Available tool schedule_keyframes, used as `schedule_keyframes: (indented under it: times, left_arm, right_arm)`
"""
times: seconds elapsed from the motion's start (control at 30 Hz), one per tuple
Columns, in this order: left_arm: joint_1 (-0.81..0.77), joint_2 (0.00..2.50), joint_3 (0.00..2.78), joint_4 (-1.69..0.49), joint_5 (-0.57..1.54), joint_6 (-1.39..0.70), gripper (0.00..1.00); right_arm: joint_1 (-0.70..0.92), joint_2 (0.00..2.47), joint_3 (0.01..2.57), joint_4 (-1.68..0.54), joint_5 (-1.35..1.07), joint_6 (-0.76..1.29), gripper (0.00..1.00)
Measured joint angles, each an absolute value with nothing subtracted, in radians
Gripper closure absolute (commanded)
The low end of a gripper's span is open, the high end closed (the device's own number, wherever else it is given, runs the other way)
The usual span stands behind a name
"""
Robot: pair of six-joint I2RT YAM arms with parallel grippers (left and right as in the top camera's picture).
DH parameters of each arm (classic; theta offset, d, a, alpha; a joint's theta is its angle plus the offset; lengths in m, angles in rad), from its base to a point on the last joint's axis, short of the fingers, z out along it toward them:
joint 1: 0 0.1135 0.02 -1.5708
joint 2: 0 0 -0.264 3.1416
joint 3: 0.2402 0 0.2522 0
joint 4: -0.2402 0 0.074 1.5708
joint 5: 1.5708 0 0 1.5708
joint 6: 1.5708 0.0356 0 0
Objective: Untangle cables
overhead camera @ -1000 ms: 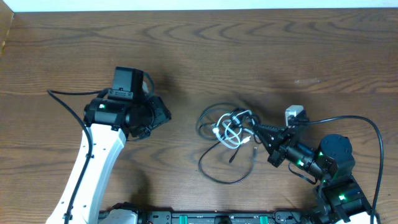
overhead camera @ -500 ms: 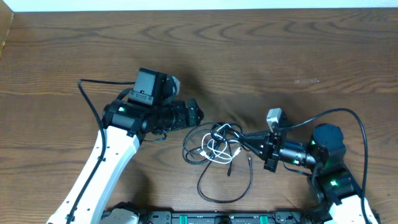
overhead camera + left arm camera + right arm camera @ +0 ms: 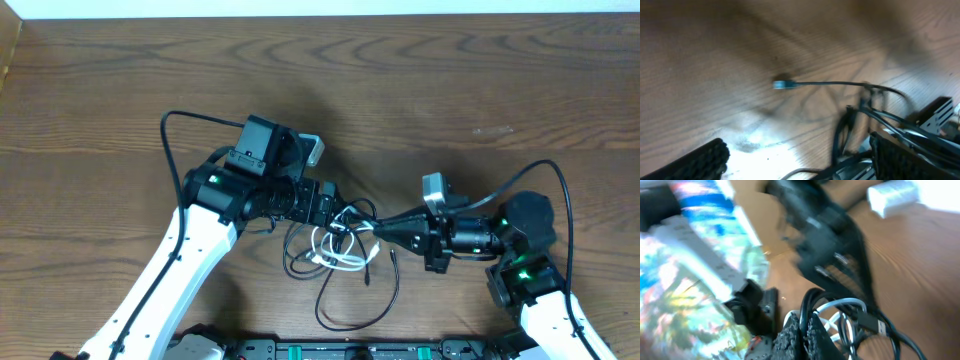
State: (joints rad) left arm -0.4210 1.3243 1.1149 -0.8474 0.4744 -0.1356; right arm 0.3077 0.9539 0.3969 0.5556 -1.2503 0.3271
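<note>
Cables (image 3: 340, 248), thin and flexible, hanging knotted above wooden table (image 3: 450, 90) of wavy brown grain, between both grippers: several black cords making round loops, the widest trailing toward the near edge, one glossy white cord (image 3: 336, 261) curling inside them. Ending one straight black cord, small plug (image 3: 782, 84) hanging above the wood. Standing wide open at the knot's left side, left gripper (image 3: 333, 210), ribbed fingers (image 3: 702, 160) far apart, cords passing close by one finger. Pinching tight on a black loop, right gripper (image 3: 378, 228), rough pads (image 3: 790, 337) pressing together.
</note>
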Motion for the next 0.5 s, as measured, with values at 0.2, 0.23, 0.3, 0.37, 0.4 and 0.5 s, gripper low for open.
schedule_keyframes:
  times: [0.2,0.23,0.3,0.37,0.4,0.5]
  left_arm:
    - [-0.422,1.405,1.115,-0.843,0.485,-0.117,0.87]
    - [-0.422,1.420,1.114,-0.841,0.485,-0.112,0.92]
    - [-0.422,1.452,1.115,-0.840,0.485,-0.107,0.92]
    - [-0.422,1.473,1.115,-0.838,0.485,-0.106,0.92]
    - [-0.422,1.481,1.115,-0.834,0.484,-0.106,0.92]
    - [-0.421,1.485,1.115,-0.826,0.468,-0.108,0.92]
  right_arm:
    - [0.308,0.953,0.398,0.820,-1.376,0.467,0.99]
    - [0.308,0.953,0.398,0.849,-1.390,0.492,0.99]
    - [0.308,0.953,0.398,0.870,-1.408,0.521,0.99]
    - [0.307,0.953,0.398,0.873,-1.422,0.543,0.99]
    - [0.305,0.953,0.398,0.873,-1.425,0.550,0.99]
    - [0.284,0.953,0.398,0.874,-1.434,0.563,0.99]
